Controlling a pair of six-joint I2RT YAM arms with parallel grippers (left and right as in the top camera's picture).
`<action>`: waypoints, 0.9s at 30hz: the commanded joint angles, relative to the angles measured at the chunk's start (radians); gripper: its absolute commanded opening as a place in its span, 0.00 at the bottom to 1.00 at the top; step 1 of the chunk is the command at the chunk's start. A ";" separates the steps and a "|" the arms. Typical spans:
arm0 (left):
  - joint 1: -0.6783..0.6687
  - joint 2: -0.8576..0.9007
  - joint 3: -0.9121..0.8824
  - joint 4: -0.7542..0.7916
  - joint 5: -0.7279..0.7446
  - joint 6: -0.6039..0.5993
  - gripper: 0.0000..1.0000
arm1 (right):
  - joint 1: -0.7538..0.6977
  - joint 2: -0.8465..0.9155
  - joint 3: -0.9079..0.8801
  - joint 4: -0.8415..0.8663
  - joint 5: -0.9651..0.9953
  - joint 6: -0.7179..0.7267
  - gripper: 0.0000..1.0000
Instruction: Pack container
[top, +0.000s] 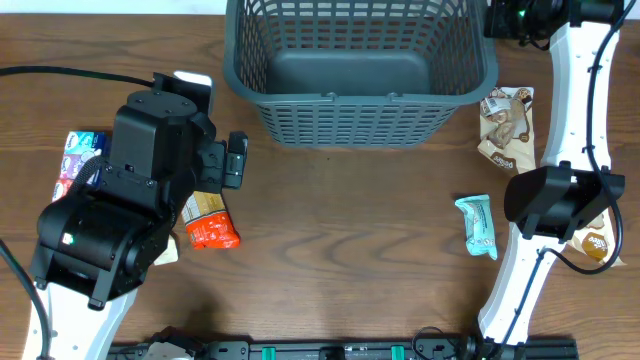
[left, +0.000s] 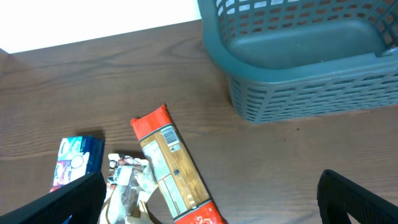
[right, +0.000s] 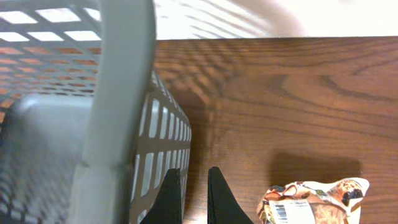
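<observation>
On wooden table (top: 350, 250), left gripper (left: 212, 176) spread, right gripper (right: 194, 180) closed empty beside container (right: 118, 93) wall: could snag lattice.

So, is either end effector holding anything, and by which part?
Nothing is held. The left end effector is open wide over the table; the right end effector is nearly shut on nothing, beside the container.

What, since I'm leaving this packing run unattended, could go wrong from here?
The open left gripper hangs over the orange packet, which lies against a crumpled wrapper; closing may catch both. The right gripper sits right beside the container wall, so a sideways move could shove it.
</observation>
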 joint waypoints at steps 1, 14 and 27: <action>0.005 0.002 0.023 -0.003 -0.020 -0.011 0.98 | 0.031 -0.005 0.008 -0.008 -0.055 -0.037 0.01; 0.005 0.002 0.023 -0.003 -0.020 -0.011 0.99 | 0.050 -0.005 0.008 -0.014 -0.103 -0.099 0.01; 0.005 0.002 0.023 -0.003 -0.020 -0.011 0.99 | 0.049 -0.005 0.008 0.007 -0.014 -0.054 0.49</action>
